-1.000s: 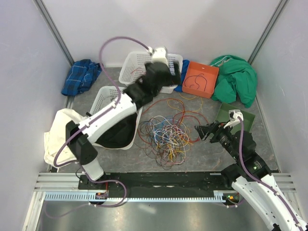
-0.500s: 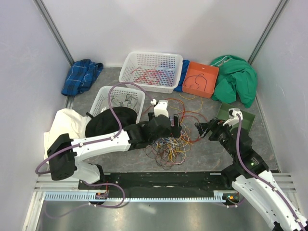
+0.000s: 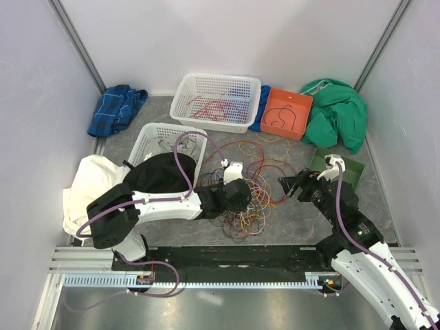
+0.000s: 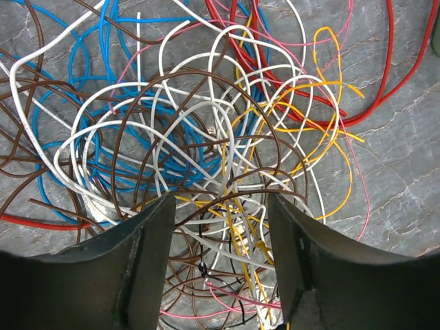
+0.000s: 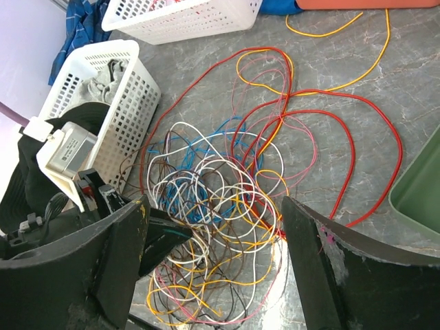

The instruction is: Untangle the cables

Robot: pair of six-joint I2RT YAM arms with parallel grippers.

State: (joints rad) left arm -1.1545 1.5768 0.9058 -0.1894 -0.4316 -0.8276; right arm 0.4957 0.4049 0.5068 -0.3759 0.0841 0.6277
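Beneath the left claw [image 4: 220, 201], spread open, the cables [image 4: 213, 130] tangle too densely to trace; right claw [image 5: 214, 206] open.

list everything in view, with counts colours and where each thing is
cables: one tangle, many colours, table centre
far basket: one, white, back centre, red wires inside
near basket: one, white, left of tangle, grey cloth inside
orange bin: one, back right
green tray: one, right of tangle
green cloth: one, back right corner
plaid cloth: one, blue, back left
white cloth: one, near left
black cloth: one, beside white cloth
left gripper: open, in the tangle
right gripper: open, right of tangle
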